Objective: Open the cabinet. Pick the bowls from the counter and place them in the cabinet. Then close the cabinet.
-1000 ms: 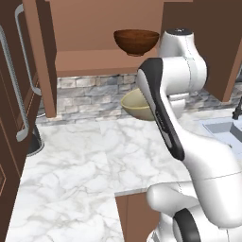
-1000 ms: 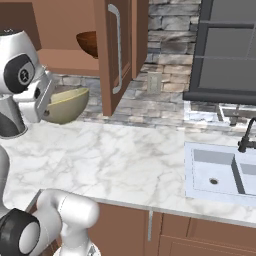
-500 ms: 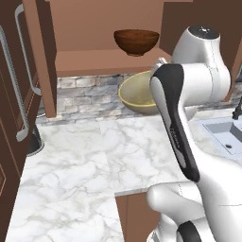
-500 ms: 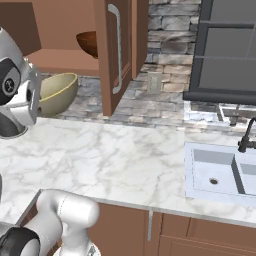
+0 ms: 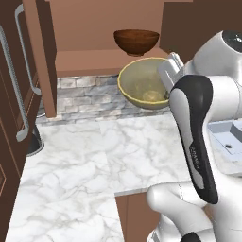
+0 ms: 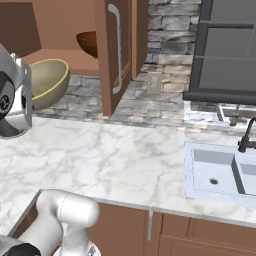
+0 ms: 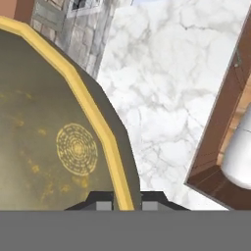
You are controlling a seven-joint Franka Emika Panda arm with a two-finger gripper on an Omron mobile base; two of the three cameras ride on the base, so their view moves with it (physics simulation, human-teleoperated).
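Just below the open cabinet (image 5: 94, 33) shelf, the claw (image 7: 122, 200) pinches the pale bowl (image 5: 142, 84) by its rim, tilted clear of the counter (image 5: 94, 156) for shelving beside the wooden bowl (image 5: 137, 41).

You've got a pale beige bowl (image 5: 144, 85) with a yellow rim and a yellow ring pattern at its centre, olive-tan inside. Other bowl (image 5: 136, 41) is glossy dark reddish-brown wood. Cabinet (image 5: 90, 33) is medium reddish-brown, doors carry silver bar handles (image 6: 116, 47). Table (image 5: 94, 160) is white marble, grey veins. Backsplash (image 5: 80, 97) is grey stone. Sink (image 6: 220, 172) is pale blue-grey.
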